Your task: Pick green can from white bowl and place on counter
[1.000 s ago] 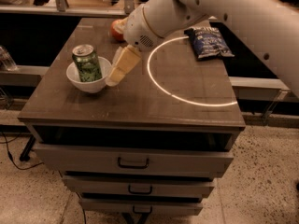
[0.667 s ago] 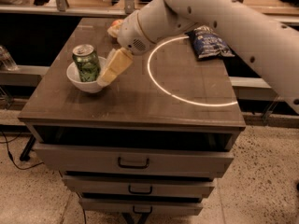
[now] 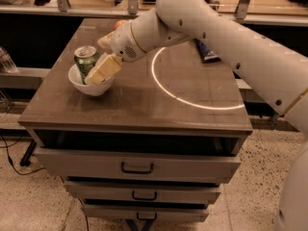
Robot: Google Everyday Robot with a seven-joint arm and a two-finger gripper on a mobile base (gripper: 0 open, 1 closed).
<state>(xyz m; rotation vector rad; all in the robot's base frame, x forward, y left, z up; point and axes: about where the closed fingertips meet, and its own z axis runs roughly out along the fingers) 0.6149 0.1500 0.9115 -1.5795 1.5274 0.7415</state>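
Camera view: looking down across the table (image 3: 134,105) from its drawer side. Low over the right half of the white bowl (image 3: 77,83), the end effector (image 3: 97,60), on a thick white arm (image 3: 226,37) slanting in from the upper right. Spread apart, with nothing in its grip: one tan finger (image 3: 103,70) lying across the bowl's near right rim, the other (image 3: 106,39) behind and clear of the first. Immediately left of the end effector, the green can (image 3: 85,60), upright inside the bowl, silver top above the rim, its right side touching or all but touching the near finger; cannot tell which. Directly beneath, the bowl itself, close to the table's left edge. To the right of the end effector, a bright white arc (image 3: 192,100) marked on the tabletop. Farther right and behind, mostly hidden by the arm, a dark blue packet (image 3: 207,54). Just behind the end effector, a sliver of something orange (image 3: 118,24). Below the tabletop, grey drawers (image 3: 137,165) with dark handles.
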